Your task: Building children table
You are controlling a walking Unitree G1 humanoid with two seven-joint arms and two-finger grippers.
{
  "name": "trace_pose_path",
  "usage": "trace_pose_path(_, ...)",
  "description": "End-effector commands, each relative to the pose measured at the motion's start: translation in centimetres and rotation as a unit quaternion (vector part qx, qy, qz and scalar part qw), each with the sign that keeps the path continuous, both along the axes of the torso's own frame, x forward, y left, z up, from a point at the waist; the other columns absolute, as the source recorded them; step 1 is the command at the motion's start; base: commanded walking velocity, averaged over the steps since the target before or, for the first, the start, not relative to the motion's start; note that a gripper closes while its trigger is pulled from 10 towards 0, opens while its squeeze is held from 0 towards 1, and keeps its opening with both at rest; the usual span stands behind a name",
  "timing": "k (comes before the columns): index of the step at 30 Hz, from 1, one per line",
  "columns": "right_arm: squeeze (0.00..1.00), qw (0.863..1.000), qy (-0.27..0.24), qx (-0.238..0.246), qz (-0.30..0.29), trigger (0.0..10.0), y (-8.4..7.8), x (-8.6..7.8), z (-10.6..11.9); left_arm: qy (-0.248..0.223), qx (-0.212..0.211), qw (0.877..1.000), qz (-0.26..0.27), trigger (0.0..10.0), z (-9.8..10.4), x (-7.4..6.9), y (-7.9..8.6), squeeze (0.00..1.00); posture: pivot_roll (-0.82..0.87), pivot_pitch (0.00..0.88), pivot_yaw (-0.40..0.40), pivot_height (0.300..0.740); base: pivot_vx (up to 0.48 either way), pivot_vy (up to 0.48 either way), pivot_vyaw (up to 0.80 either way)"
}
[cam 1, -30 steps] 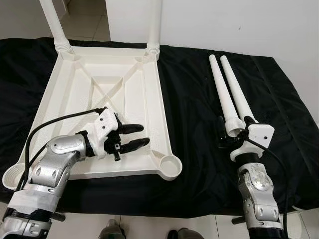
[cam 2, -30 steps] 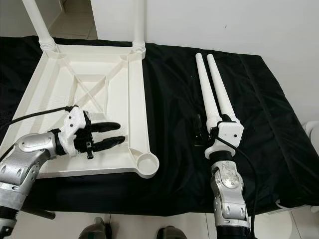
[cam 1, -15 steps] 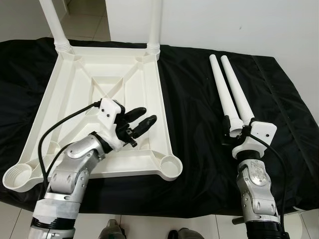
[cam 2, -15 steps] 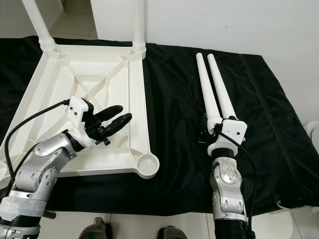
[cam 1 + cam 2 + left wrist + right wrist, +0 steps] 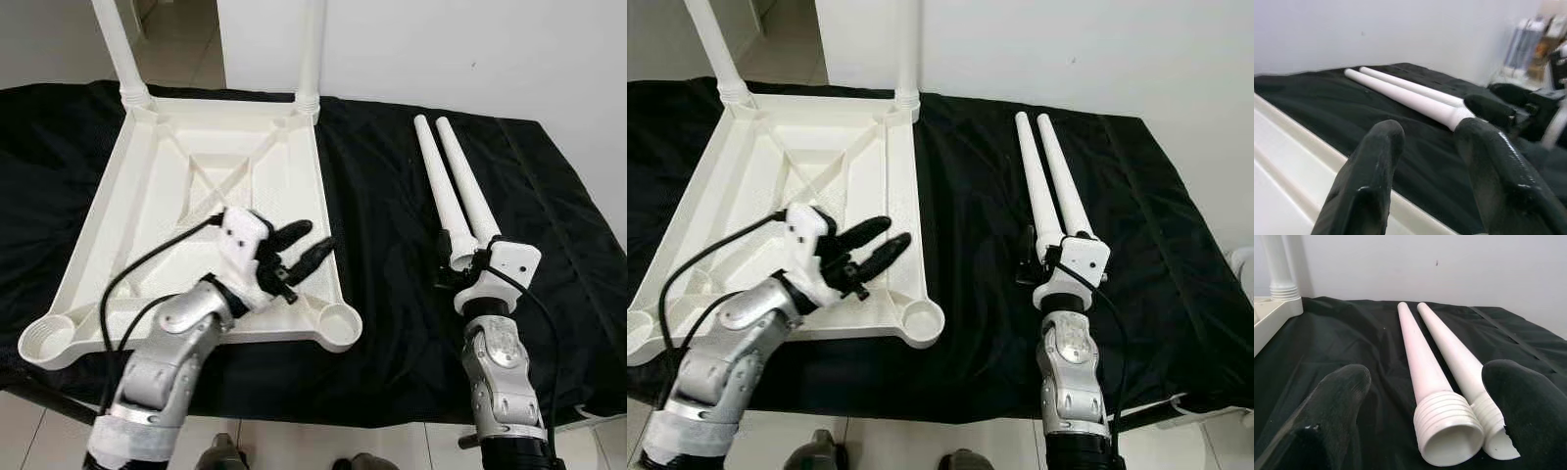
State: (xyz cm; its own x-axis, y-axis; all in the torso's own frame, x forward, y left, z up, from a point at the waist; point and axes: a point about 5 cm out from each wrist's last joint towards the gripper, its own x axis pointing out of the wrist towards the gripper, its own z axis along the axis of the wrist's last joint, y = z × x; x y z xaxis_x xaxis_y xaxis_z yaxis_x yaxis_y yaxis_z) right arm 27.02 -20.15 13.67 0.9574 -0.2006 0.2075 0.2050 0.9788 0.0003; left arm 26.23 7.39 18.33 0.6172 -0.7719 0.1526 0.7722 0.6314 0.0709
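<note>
The white child's table top [image 5: 167, 225] lies upside down on a black cloth. Two legs [image 5: 116, 49] [image 5: 312, 49] stand screwed into its far corners. Its near corner sockets [image 5: 336, 323] [image 5: 44, 343] hold nothing. Two loose white legs [image 5: 436, 181] [image 5: 468, 186] lie side by side to the right, threaded ends [image 5: 1447, 423] toward me. My left gripper [image 5: 315, 236] hovers open over the top's near right rim, pointing at the loose legs [image 5: 1410, 95]. My right gripper [image 5: 1427, 369] is open at the threaded ends, one finger on either side.
The black cloth [image 5: 382, 196] covers the whole work surface, with a white wall behind it. Its front edge drops to the tiled floor near my feet. A white object [image 5: 1244, 259] sits past the cloth's right edge.
My left gripper has swung right and away from me, from the top's inner panel to over its right rim. The right gripper has hardly moved. The camera view has shifted slightly.
</note>
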Motion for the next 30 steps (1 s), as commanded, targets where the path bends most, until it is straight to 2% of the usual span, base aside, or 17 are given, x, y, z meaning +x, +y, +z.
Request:
trace_pose_path(1,0.0,1.0,0.004,0.0,-0.007,10.0,-0.5,0.1,-0.1,0.007,0.023,0.998,0.064,10.0,-0.3,0.8,-0.8,0.0,0.06,0.0,-0.06,0.74,0.0,0.0,0.0)
trace_pose_path(4,0.0,1.0,0.006,-0.01,-0.014,10.0,-0.7,0.4,0.0,0.023,0.011,0.997,0.079,10.0,-0.3,1.5,-1.3,0.0,0.06,0.0,-0.063,0.74,0.0,0.0,0.0)
trace_pose_path(6,0.0,1.0,0.006,-0.01,-0.014,10.0,-0.7,0.4,0.0,0.023,0.011,0.997,0.079,10.0,-0.3,1.5,-1.3,0.0,0.06,0.0,-0.063,0.74,0.0,0.0,0.0)
trace_pose_path(7,0.0,1.0,0.008,-0.013,-0.02,10.0,-1.0,0.7,0.2,0.037,0.0,0.996,0.085,10.0,-0.3,2.1,-1.5,0.0,0.05,0.0,-0.066,0.74,0.0,0.0,0.0)
trace_pose_path(14,0.0,0.999,0.011,-0.027,-0.044,10.0,-2.6,2.1,0.9,0.018,0.011,0.991,0.134,10.0,0.4,4.3,-2.4,0.0,0.06,0.016,-0.079,0.74,0.0,0.0,0.0)
trace_pose_path(15,0.0,0.999,0.01,-0.029,-0.044,10.0,-2.8,2.3,1.1,0.026,-0.006,0.989,0.148,10.0,0.6,4.8,-2.6,0.0,0.07,0.004,-0.086,0.74,0.0,0.0,0.0)
trace_pose_path(19,0.0,0.999,0.007,-0.032,-0.041,10.0,-2.9,2.5,1.3,0.029,-0.015,0.987,0.159,10.0,0.8,5.2,-2.8,0.0,0.07,0.004,-0.086,0.74,0.0,0.0,0.0)
trace_pose_path(20,0.0,0.999,0.003,-0.037,-0.036,10.0,-2.8,2.8,1.4,0.024,-0.02,0.985,0.169,10.0,1.1,5.8,-2.9,0.0,0.07,0.0,-0.085,0.74,0.0,0.0,0.0)
trace_pose_path(21,0.0,0.999,-0.001,-0.039,-0.031,10.0,-2.7,3.1,1.6,0.013,-0.02,0.983,0.181,10.0,1.5,6.4,-2.8,0.0,0.07,0.0,-0.083,0.74,0.0,0.0,0.0)
trace_pose_path(22,0.0,0.999,-0.001,-0.039,-0.031,10.0,-2.7,3.1,1.6,0.013,-0.02,0.983,0.181,10.0,1.5,6.4,-2.8,0.0,0.07,0.0,-0.083,0.74,0.0,0.0,0.0)
trace_pose_path(24,0.0,0.999,-0.011,-0.042,-0.023,10.0,-2.3,3.6,2.1,-0.007,-0.027,0.982,0.189,10.0,2.3,7.6,-2.5,0.0,0.05,0.0,-0.065,0.74,0.0,0.0,0.0)
trace_pose_path(25,0.0,0.999,-0.013,-0.045,-0.023,10.0,-2.1,3.6,2.1,-0.006,-0.029,0.979,0.2,10.0,2.4,8.3,-2.1,0.0,0.04,0.0,-0.056,0.74,0.0,0.0,0.0)
trace_pose_path(30,0.0,0.998,-0.01,-0.064,-0.017,10.0,-1.8,3.6,1.8,-0.006,-0.03,0.974,0.223,10.0,1.9,9.5,-1.1,0.0,0.01,0.0,-0.016,0.74,0.0,0.0,0.0)
